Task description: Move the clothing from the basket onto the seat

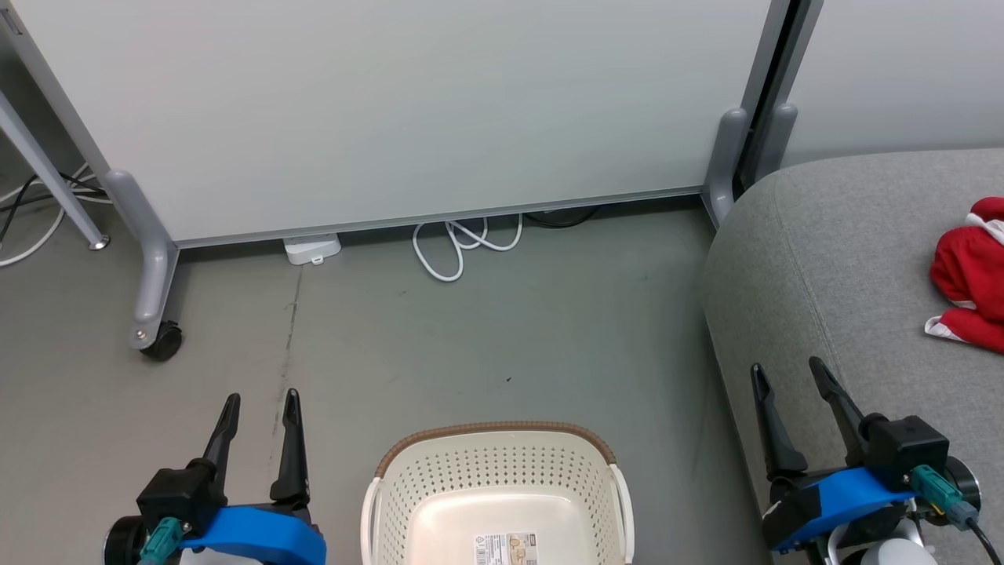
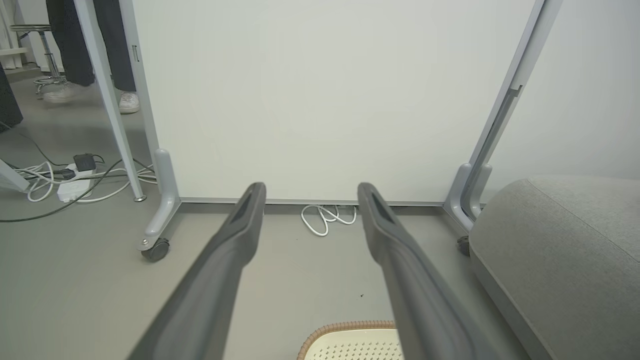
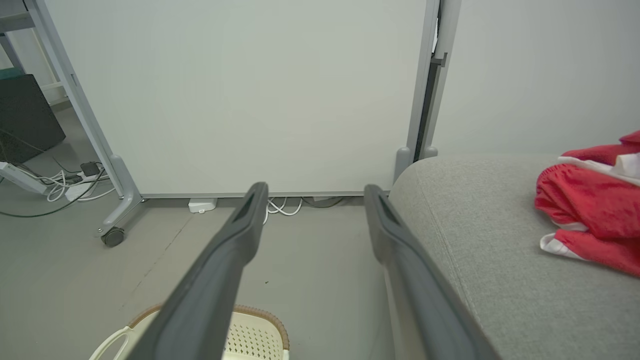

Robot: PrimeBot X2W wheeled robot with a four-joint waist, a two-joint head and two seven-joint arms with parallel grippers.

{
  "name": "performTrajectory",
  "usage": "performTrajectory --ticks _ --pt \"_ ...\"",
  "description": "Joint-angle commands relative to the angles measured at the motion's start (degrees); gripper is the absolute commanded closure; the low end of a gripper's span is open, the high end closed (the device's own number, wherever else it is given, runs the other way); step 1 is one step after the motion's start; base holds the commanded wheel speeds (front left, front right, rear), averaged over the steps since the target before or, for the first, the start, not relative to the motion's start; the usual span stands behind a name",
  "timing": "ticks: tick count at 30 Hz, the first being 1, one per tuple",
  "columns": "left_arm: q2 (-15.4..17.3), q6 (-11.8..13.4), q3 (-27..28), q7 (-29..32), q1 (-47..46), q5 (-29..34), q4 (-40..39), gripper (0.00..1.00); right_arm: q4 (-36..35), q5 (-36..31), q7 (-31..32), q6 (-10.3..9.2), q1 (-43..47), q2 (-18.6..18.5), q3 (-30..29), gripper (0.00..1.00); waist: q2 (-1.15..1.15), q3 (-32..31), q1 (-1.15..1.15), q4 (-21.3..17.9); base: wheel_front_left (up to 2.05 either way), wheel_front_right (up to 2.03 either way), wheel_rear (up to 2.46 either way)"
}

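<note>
Both the left gripper (image 1: 263,395) and right gripper (image 1: 785,363) were seen splayed with nothing held, and clothing (image 1: 969,271) was heaped on the seat (image 1: 831,259) well in from its rounded end edge, so a garment could be missed if the cropped near part of the basket (image 1: 494,463) was assumed bare.

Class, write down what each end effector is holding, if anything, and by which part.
Nothing is held. The left end effector and right end effector both stand open and empty; the red clothing lies on the seat.
</note>
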Motion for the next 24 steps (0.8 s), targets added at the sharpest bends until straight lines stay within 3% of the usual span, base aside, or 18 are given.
performTrajectory --ticks 1,7,8,14,24 --pt "0.09 -0.23 -0.23 -0.26 0.39 -0.27 0.03 0.0 0.16 0.31 -0.16 0.03 0.62 -0.02 0.12 0.0 0.0 -0.07 0.0 -0.07 0.0 0.0 0.0" --pt "0.35 -0.21 -0.23 -0.26 0.41 0.15 0.22 0.0 0.75 1.23 -0.21 0.03 0.79 -0.02 0.51 0.0 0.0 -0.1 0.0 -0.08 0.0 0.0 0.0" --pt "0.08 -0.2 -0.44 0.03 0.18 -0.08 0.37 1.0 0.9 1.04 0.02 0.01 0.06 0.01 0.46 1.0 0.0 -0.1 0.01 -0.1 0.0 0.0 0.0" --pt "-0.4 -0.2 -0.64 0.49 1.98 -0.7 2.64 1.0 3.44 1.56 0.35 0.0 0.86 0.19 0.38 1.0 0.0 -0.12 0.02 -0.11 0.0 0.0 0.0" --pt "-0.63 -0.21 0.69 3.45 1.16 -11.5 1.48 1.0 3.01 13.34 2.76 0.0 0.44 0.15 -0.47 1.0 0.0 -0.24 0.01 -0.18 0.0 0.0 0.0"
